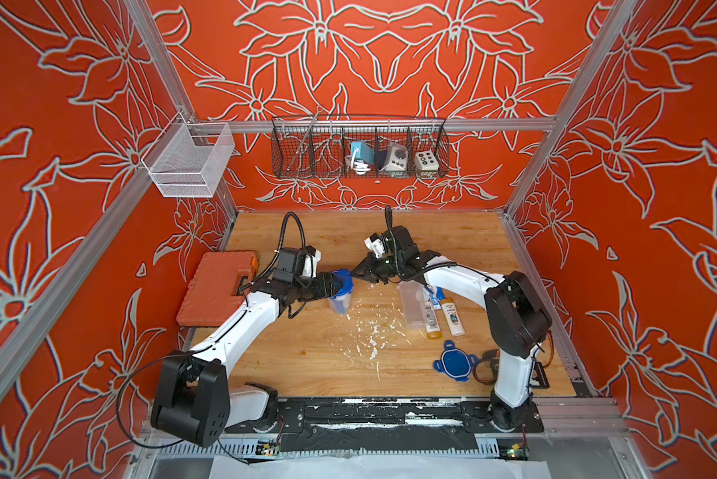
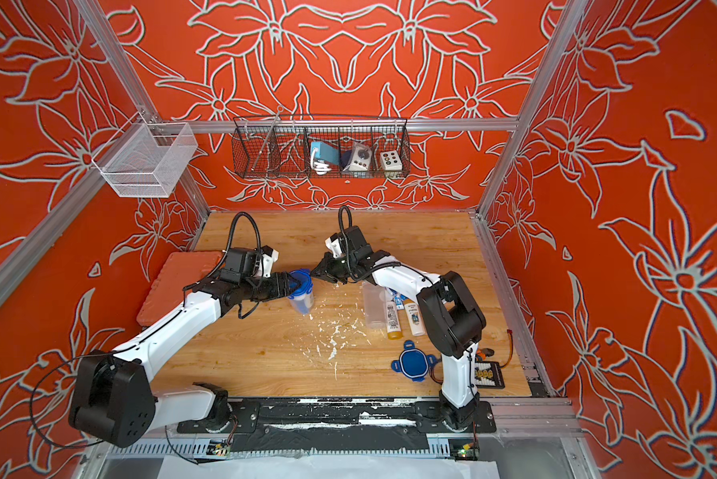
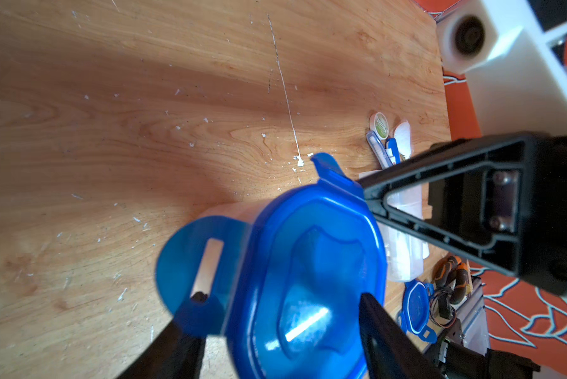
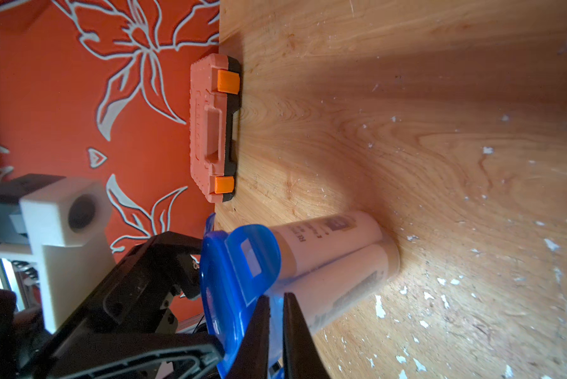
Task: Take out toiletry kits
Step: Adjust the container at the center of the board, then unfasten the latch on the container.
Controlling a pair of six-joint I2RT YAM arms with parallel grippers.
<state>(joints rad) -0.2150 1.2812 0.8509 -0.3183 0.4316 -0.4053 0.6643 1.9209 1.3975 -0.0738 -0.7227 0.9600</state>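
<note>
A clear tall tub (image 1: 342, 302) with a blue clip lid (image 3: 308, 262) stands upright mid-table. My left gripper (image 1: 335, 289) reaches in from the left, its fingers (image 3: 384, 331) closed against both sides of the tub just under the lid. My right gripper (image 4: 277, 315) is shut on one blue clip flap (image 4: 275, 331) of that lid. Inside the tub, white-labelled bottles (image 4: 328, 242) of a toiletry kit stand upright. Another toiletry kit lies loose to the right: two mini bottles (image 1: 442, 317), a blue toothbrush (image 3: 379, 147) and a round white piece (image 3: 379, 125).
An orange tool case (image 1: 216, 286) lies at the left edge of the table. An empty clear tub (image 1: 411, 305) lies on its side beside the loose bottles, with its blue lid (image 1: 452, 361) nearer the front. Cables (image 1: 487, 365) sit by the right arm's base. White flecks litter the wood.
</note>
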